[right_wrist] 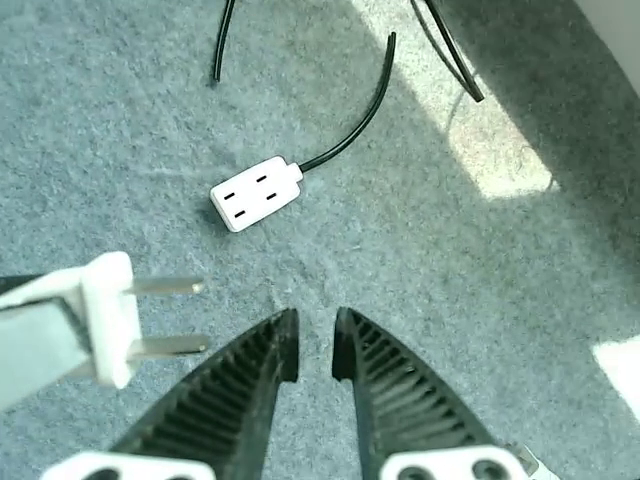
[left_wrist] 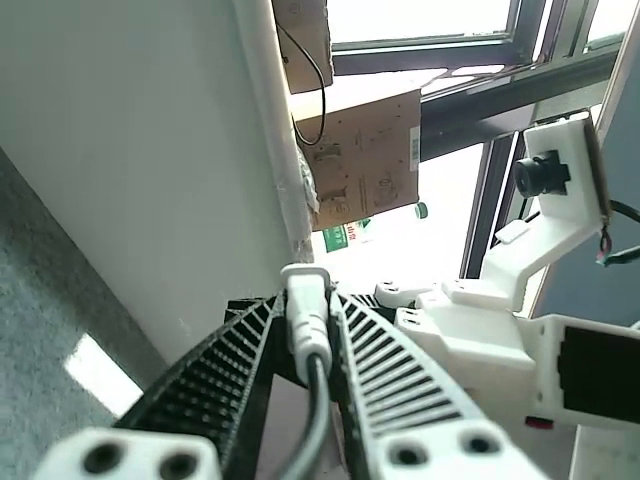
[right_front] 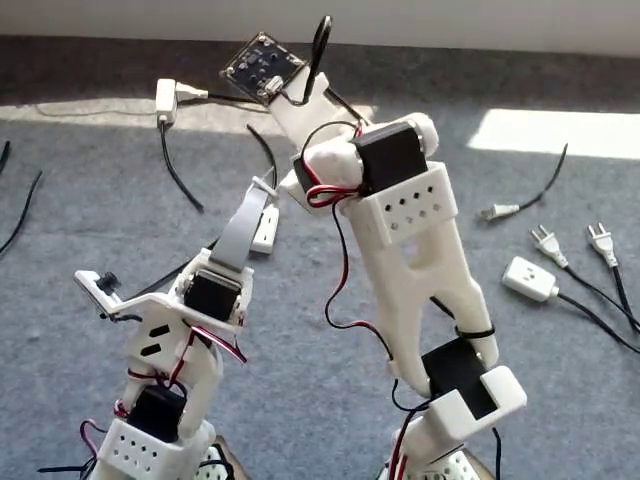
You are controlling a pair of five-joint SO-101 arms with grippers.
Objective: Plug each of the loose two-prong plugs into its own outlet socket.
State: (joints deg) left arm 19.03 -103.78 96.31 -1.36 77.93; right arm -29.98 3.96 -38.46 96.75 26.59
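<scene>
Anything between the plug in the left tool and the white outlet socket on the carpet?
Nothing visible does. The plug, clamped in the left tool, hangs with prongs free, and only bare carpet lies between it and the outlet socket. The right tool, slightly open and empty, sits beside that path, not across it.

I see a white plug [left_wrist: 305, 310] | black ridged fingers [left_wrist: 370, 370] | white outlet socket [right_wrist: 256, 193], black cord [right_wrist: 360, 115] | speckled grey carpet [right_wrist: 450, 260] | white arm [right_front: 415, 270], red and black wires [right_front: 318, 193]
</scene>
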